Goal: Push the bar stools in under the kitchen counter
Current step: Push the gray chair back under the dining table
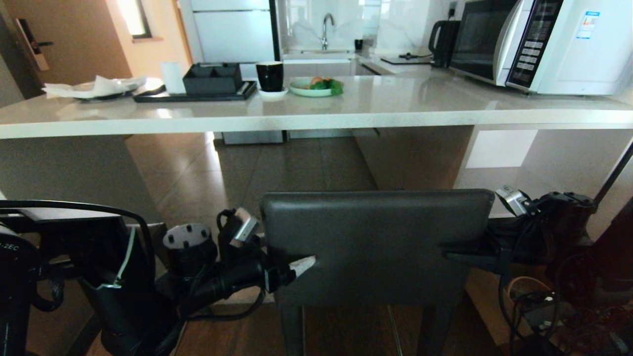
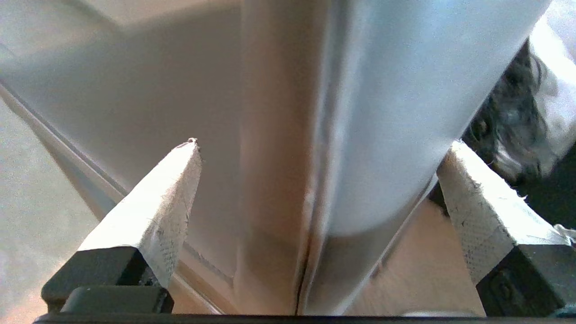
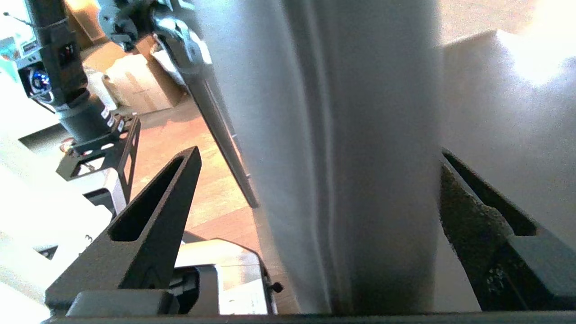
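Note:
One bar stool (image 1: pixel 376 242) stands in front of me, its dark grey padded backrest facing me, just short of the kitchen counter (image 1: pixel 316 116), whose pale slab runs across above it. My left gripper (image 1: pixel 289 269) is at the backrest's left edge and my right gripper (image 1: pixel 470 254) at its right edge. In the left wrist view the left gripper (image 2: pixel 324 146) is open and straddles the stool's backrest edge (image 2: pixel 382 112). The right gripper (image 3: pixel 319 153) is also open around the stool's other edge (image 3: pixel 360 135), one finger close against it. The seat and most of the legs are hidden.
On the counter stand a microwave (image 1: pixel 534 44), a kettle (image 1: pixel 442 42), a black mug (image 1: pixel 269 75), a plate of food (image 1: pixel 314 86) and a black tray (image 1: pixel 198 94). Tiled floor (image 1: pixel 277 168) shows under the counter. Cables (image 1: pixel 534 296) lie at the lower right.

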